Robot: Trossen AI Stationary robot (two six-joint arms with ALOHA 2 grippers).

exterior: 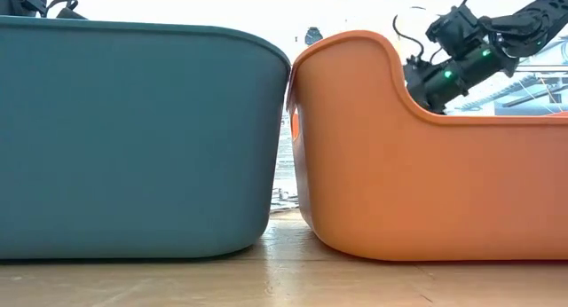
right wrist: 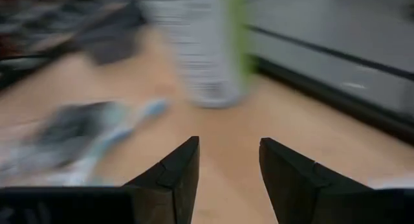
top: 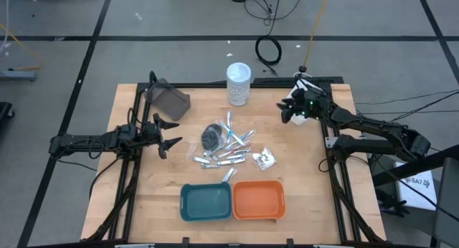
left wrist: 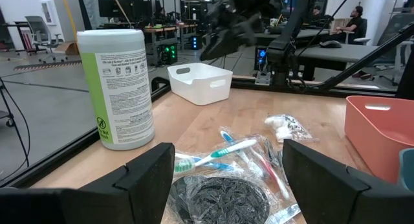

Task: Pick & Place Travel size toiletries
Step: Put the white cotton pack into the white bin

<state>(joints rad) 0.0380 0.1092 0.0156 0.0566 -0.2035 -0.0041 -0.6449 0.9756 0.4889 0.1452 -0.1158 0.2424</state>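
The travel size toiletries lie in a loose pile on the middle of the wooden table: wrapped toothbrushes, a dark round bundle and a white packet with black print. My left gripper stands open at the table's left side, level, pointing at the pile, short of the dark bundle. My right gripper hovers above the table's far right part, open, nothing between its fingers, facing the pile and the jar.
A tall white-lidded jar stands at the far edge, and a small bin sits at the far left. A teal tray and an orange tray stand side by side at the near edge. Bare wood shows around the pile.
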